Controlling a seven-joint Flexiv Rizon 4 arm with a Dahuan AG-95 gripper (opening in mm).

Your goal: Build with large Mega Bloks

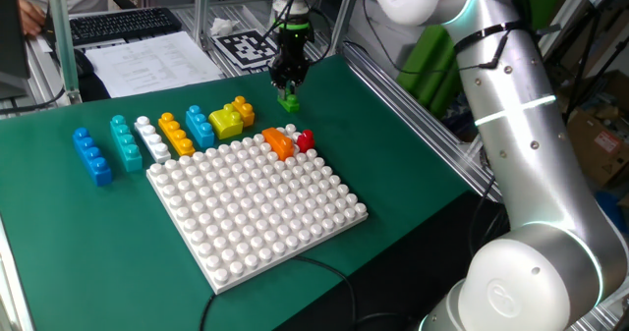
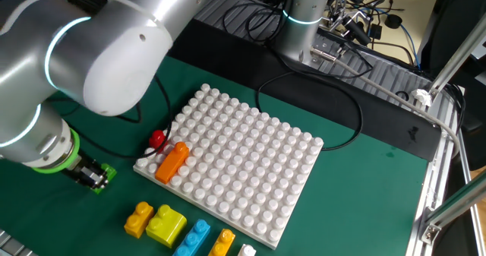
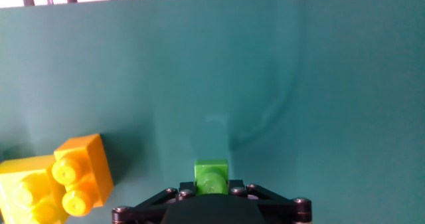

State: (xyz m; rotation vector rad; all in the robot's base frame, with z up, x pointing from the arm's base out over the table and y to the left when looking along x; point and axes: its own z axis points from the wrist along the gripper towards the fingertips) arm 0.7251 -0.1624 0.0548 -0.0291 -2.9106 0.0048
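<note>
I am gripping the green brick (image 1: 289,101) in the gripper (image 1: 288,93); I am keeping it level, aiming for the white baseplate (image 1: 295,243) beside the orange brick (image 1: 279,142).

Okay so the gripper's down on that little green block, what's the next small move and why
Probably lift straight up. The gripper looks closed around the green block, which sits on the mat apart from the white baseplate where the orange block is already set.
</note>
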